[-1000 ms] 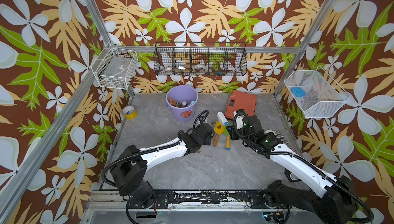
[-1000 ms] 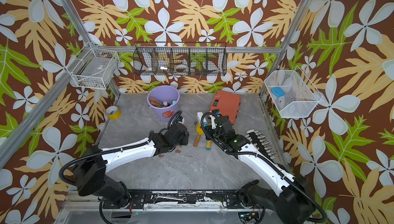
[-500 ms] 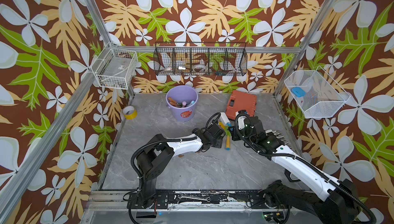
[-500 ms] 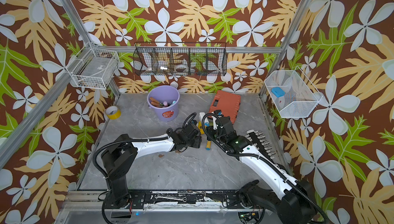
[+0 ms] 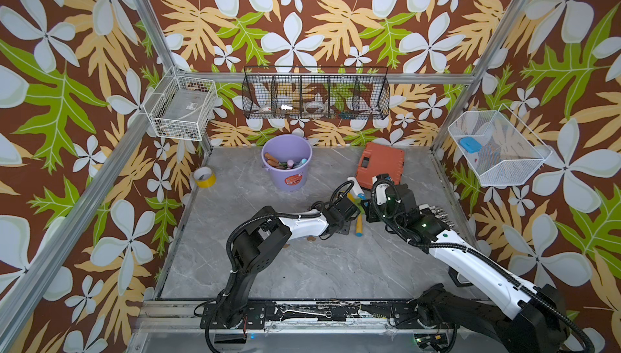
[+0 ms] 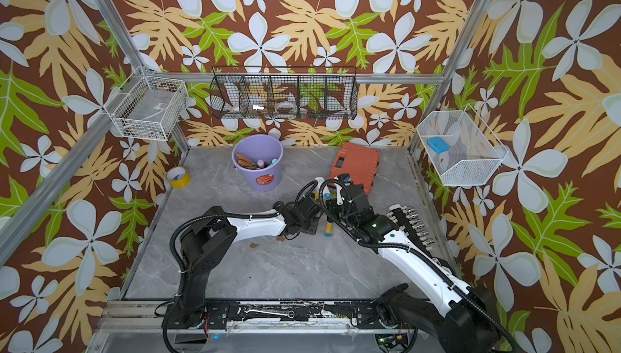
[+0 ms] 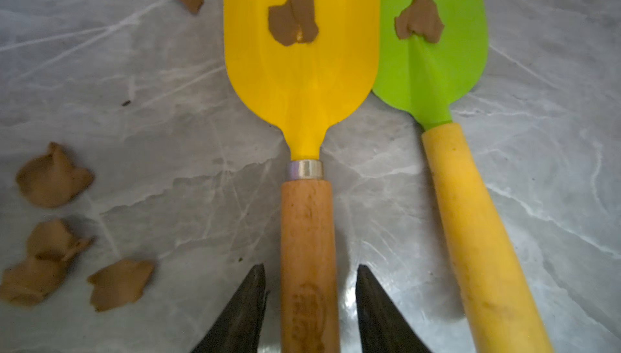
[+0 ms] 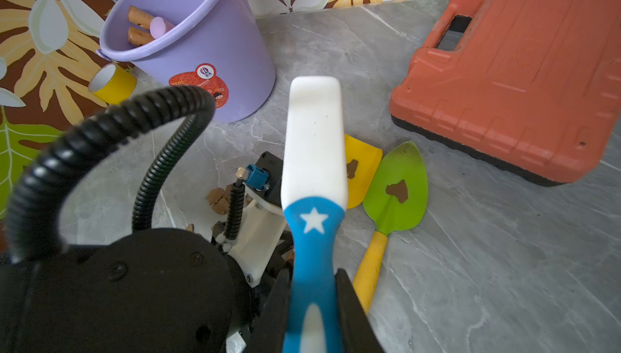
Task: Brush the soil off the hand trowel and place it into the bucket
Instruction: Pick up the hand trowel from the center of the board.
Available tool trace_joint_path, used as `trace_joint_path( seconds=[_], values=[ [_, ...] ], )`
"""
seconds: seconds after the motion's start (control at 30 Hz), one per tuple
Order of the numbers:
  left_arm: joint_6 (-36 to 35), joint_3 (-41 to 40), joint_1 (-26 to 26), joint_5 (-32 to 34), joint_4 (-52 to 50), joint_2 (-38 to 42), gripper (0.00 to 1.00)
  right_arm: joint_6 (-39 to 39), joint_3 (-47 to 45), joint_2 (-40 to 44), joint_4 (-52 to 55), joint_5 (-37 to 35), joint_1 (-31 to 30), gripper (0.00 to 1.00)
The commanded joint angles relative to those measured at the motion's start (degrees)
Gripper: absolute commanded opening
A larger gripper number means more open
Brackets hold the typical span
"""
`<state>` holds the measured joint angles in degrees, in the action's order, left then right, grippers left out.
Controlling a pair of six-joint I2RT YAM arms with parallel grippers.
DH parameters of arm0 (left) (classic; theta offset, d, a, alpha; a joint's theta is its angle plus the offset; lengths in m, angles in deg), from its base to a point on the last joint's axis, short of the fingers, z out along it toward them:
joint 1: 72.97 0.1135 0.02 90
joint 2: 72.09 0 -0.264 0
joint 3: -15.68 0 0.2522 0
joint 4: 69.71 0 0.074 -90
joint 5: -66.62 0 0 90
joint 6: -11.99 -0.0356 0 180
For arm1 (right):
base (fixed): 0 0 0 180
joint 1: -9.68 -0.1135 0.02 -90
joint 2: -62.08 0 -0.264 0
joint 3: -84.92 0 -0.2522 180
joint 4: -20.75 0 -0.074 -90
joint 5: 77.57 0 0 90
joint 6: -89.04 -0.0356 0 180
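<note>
A yellow hand trowel with a wooden handle lies on the marble table beside a green trowel with a yellow handle. Each blade carries a flat brown clump of soil. My left gripper is open, its jaws either side of the wooden handle with a thin gap on both sides. My right gripper is shut on a blue-and-white brush, whose white head hangs over the yellow blade. The lilac bucket stands at the back with several tool handles inside.
Loose soil clumps lie beside the trowels. An orange-red tool case lies just behind the blades. A yellow tape roll sits at the back left, and a socket rail lies by my right arm. Wire baskets hang on the walls.
My left arm has swung right to the trowels, and its jaws have narrowed around the wooden handle. The right arm with the brush has hardly moved.
</note>
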<state>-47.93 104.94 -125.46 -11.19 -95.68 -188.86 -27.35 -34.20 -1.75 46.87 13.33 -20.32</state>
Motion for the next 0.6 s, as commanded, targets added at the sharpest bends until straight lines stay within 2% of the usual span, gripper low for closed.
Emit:
trace_joint_path(
  seconds=[0.0, 0.07, 0.17, 0.3, 0.37, 0.57],
  values=[
    [-0.2, 0.6, -0.1, 1.3, -0.5, -0.7, 0.43, 0.1, -0.3, 0.4, -1.3, -1.2, 0.0, 0.00],
    [-0.4, 0.9, 0.0, 1.6, -0.7, -1.2, 0.41, 0.1, -0.4, 0.4, -1.4, -1.3, 0.0, 0.00],
    [-0.5, 0.7, -0.1, 2.3, -1.2, -1.1, 0.32, -0.1, -0.5, 0.3, -1.6, -1.1, -0.1, 0.00],
    [-1.2, 0.9, 0.0, 4.2, -2.8, 0.1, 0.14, -0.1, -0.6, 0.4, -2.4, -1.5, -0.1, 0.00],
    [-1.9, 1.4, -0.1, 5.8, -4.8, 1.1, 0.00, 0.0, -0.4, 0.3, -2.9, -1.7, 0.0, 0.00],
    [-3.6, -1.6, 0.0, 10.1, -9.5, 9.4, 0.00, 0.0, 0.7, -0.2, -3.6, -0.7, 0.1, 0.00]
  ],
)
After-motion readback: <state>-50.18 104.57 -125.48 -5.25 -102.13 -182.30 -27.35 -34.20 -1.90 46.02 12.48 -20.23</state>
